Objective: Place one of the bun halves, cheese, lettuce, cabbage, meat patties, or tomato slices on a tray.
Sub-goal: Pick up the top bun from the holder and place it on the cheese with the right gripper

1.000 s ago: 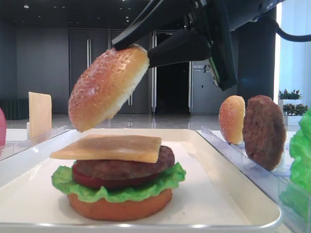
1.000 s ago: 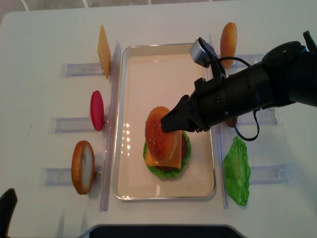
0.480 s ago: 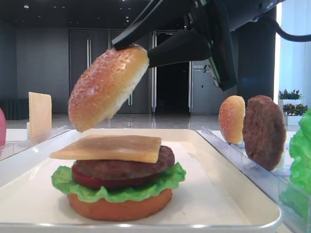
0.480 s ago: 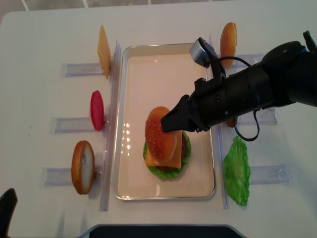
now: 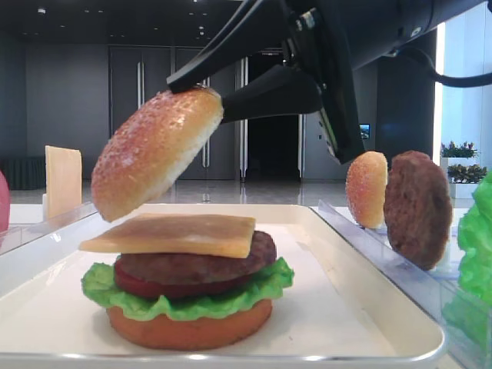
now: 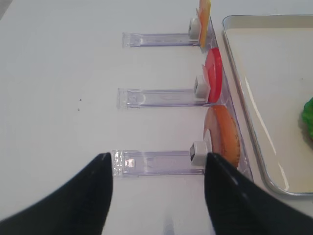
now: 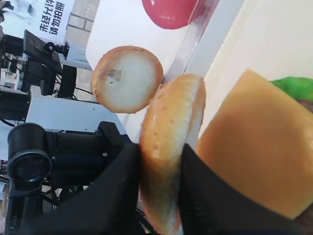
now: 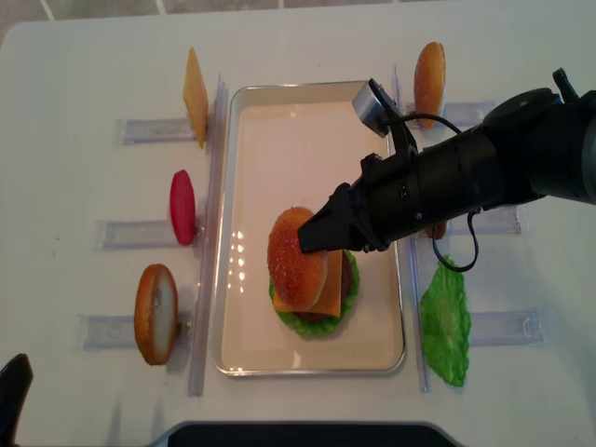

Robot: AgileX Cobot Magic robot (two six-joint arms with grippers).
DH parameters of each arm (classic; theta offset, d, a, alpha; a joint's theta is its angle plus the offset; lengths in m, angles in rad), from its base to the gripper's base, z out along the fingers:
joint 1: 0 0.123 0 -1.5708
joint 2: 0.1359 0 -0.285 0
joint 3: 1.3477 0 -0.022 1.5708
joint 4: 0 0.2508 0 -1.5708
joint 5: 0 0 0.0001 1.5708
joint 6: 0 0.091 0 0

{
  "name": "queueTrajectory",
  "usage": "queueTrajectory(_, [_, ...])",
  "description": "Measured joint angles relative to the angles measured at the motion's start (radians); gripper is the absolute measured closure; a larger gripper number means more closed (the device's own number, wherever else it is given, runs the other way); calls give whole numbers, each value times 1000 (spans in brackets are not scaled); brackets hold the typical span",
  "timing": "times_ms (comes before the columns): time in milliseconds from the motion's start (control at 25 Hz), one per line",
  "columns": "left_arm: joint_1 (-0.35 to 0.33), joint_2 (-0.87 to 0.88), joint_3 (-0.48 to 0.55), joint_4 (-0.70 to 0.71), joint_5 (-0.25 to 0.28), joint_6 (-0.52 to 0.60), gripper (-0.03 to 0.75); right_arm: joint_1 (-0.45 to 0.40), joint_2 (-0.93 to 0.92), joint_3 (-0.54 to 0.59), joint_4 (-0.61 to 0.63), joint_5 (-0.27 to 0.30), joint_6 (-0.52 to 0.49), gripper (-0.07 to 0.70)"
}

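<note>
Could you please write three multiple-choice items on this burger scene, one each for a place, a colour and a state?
1. Where is the held bun half?
A. above the cheese
B. on the table
C. in a rack

2. What colour is the slice in the middle left-hand rack?
A. green
B. red
C. yellow

3. How is the right gripper?
A. open, empty
B. shut on the bun half
C. shut on lettuce

Answers:
1 A, it hangs tilted over the cheese.
2 B, plainly red from overhead.
3 B, the jaws pinch its edge.
</note>
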Motion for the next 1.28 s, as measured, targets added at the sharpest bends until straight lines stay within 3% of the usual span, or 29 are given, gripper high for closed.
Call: queueTrajectory(1280, [0, 0, 0, 0, 0, 0, 263, 0, 18, 0, -22, -22, -16, 433])
